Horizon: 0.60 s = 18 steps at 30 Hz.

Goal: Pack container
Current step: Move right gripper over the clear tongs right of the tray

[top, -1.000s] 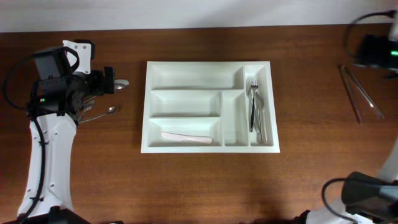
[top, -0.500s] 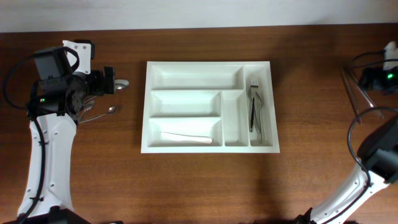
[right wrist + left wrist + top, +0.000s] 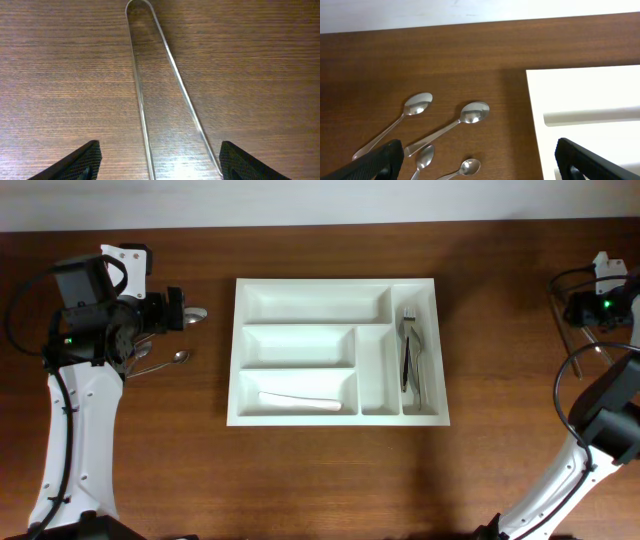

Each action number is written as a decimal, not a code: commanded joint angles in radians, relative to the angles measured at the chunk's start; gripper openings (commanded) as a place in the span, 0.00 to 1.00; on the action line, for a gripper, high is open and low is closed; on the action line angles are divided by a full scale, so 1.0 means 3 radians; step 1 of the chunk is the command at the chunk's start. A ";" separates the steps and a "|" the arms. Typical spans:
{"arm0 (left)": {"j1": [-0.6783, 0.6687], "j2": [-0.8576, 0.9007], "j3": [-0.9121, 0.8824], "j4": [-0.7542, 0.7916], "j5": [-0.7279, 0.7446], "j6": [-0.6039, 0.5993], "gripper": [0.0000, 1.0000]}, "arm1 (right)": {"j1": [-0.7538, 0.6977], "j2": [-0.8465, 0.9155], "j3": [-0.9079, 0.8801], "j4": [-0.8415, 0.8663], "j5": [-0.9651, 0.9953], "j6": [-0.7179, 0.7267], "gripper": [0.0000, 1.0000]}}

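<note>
The white container lay in the centre of the overhead frame, flat on the brown table. Its narrow compartment at the far right held metal cutlery, forks among them. The lowest wide compartment held a pale white utensil. The other compartments showed only bare white floor.

The left claw sat in the upper left of the overhead frame, left of the container and apart from it. In the left wrist view the claw had its fingers wide apart and gripped nothing. Four spoons lay on the wood between them, and the container's corner filled the right side of that frame.

The right claw was at the upper right edge of the overhead frame, well apart from the container. In the right wrist view its fingers stood apart, empty, with metal tongs lying on the table between them. Whether they touched the tongs could not be told.
</note>
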 commanded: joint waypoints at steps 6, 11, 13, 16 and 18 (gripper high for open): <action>0.0010 0.0029 0.0072 -0.0003 -0.0023 0.0053 0.99 | 0.0079 0.0253 0.0006 0.0085 -0.0046 -0.0022 0.75; 0.0010 0.0029 0.0072 -0.0003 -0.0023 0.0053 0.99 | 0.0103 0.0354 0.0006 0.0121 -0.0045 0.0031 0.66; 0.0010 0.0029 0.0072 -0.0003 -0.0023 0.0053 0.99 | 0.0103 0.0362 0.0006 0.0154 -0.0045 0.0081 0.62; 0.0010 0.0029 0.0072 -0.0003 -0.0023 0.0053 0.99 | 0.0103 0.0365 0.0006 0.0197 -0.0031 0.0155 0.55; 0.0010 0.0029 0.0072 -0.0003 -0.0023 0.0053 0.99 | 0.0102 0.0366 0.0006 0.0197 -0.0033 0.0154 0.52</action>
